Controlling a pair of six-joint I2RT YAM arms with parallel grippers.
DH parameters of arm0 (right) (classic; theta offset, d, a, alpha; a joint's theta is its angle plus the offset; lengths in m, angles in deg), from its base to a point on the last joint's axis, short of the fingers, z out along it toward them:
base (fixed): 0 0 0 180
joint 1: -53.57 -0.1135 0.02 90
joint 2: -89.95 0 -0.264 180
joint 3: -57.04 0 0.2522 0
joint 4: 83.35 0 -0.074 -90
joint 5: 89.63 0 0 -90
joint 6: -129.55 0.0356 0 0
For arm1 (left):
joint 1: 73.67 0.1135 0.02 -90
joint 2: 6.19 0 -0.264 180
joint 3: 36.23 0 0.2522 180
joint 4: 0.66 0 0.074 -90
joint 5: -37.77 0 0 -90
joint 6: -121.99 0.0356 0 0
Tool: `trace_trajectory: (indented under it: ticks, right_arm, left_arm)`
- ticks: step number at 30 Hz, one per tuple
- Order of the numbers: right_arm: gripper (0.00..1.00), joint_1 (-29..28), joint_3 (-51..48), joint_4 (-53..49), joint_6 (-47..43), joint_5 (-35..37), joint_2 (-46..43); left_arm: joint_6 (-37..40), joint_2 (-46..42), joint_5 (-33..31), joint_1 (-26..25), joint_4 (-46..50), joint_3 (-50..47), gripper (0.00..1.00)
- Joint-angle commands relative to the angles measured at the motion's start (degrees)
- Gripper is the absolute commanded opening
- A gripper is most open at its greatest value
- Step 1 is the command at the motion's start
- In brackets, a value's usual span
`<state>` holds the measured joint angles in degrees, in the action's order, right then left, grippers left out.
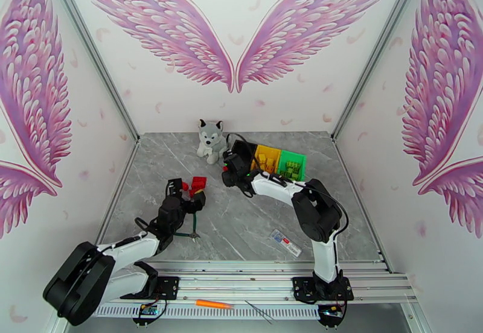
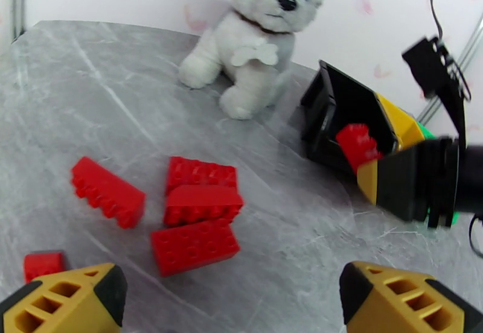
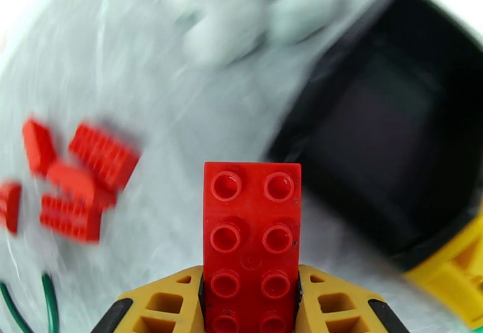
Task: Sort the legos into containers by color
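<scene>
My right gripper [image 3: 250, 292] clamps a red brick [image 3: 252, 237] — long axis straight ahead, black bin [image 3: 374, 117] just ahead-right. Left gripper [image 2: 235, 301] gapes, empty.

top view high behind the near edge of the table [image 1: 253, 225], looking down over all of it, left wrist view low, facing plush husky [image 2: 259, 32] and black bin [image 2: 338, 105], right wrist view nearer, blurred, both sharing that bin and loose red bricks [image 2: 199, 207]

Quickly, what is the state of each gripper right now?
Left gripper: open, holding nothing.
Right gripper: closed on a red lego.
</scene>
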<state>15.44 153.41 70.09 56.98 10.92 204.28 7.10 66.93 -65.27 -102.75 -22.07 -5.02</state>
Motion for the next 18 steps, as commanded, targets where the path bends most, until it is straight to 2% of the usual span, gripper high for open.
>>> trace_trajectory:
  ticks: [1, 7, 10, 15, 18]
  right_arm:
    - [0.29, 2.59, 3.0, -0.63, 3.69, 1.71, 0.02]
    - [0.32, 5.87, 11.71, -5.14, 5.58, 2.01, 4.67]
    - [0.39, 6.38, 14.97, -7.37, 5.27, 3.03, 6.52]
    - [0.62, 6.6, 16.95, -9.88, 4.55, 4.72, 6.61]
    - [0.71, 6.38, 15.32, -9.39, 4.06, 4.46, 4.82]
  left_arm:
    - [2.46, 4.95, -1.61, -1.83, -3.07, 4.36, 0.99]
    - [4.09, 13.75, -2.57, -4.66, -6.12, 10.69, 0.99]
    - [4.25, 17.33, -1.93, -4.94, -9.13, 12.67, 0.99]
    - [3.27, 20.14, -1.3, -4.89, -10.38, 14.73, 0.99]
    - [3.09, 19.59, -2.13, -4.82, -10.91, 14.31, 0.99]
